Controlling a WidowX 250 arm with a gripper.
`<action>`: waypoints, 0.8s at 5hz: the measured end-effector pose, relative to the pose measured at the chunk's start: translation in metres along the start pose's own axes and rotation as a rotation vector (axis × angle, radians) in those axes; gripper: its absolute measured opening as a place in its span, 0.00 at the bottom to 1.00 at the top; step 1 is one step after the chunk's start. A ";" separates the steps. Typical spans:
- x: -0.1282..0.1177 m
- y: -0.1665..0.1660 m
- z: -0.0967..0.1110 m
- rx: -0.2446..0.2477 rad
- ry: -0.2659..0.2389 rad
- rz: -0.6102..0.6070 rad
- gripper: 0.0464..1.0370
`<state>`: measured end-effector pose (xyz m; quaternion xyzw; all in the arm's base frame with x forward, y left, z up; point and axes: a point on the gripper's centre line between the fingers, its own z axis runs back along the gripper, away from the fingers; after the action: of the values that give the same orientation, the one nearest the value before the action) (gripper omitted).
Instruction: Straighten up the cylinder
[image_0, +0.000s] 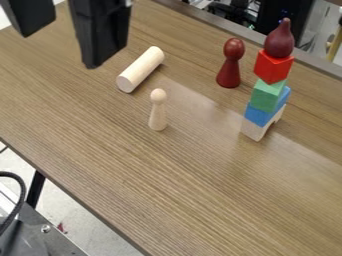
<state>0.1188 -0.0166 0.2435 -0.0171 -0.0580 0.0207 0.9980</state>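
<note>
A wooden bench (200, 185) spreads below me. My jaws stand wide apart at upper left, gripping nothing. The block stack (268, 95) rises at right. The cylinder (141, 69) lies on its side, left of the red peg (230, 65), near the pale peg (158, 112).

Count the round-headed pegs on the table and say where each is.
2. The pale peg stands near the lying cylinder, on the camera's side of it; the dark red peg stands between the cylinder and the block tower.
</note>
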 end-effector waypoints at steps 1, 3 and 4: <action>-0.001 0.000 -0.003 0.001 0.011 0.001 0.96; 0.066 0.030 -0.052 0.006 -0.045 0.018 0.96; 0.089 0.044 -0.074 0.028 -0.078 -0.026 0.96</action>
<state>0.2143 0.0285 0.1791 -0.0015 -0.0970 0.0091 0.9952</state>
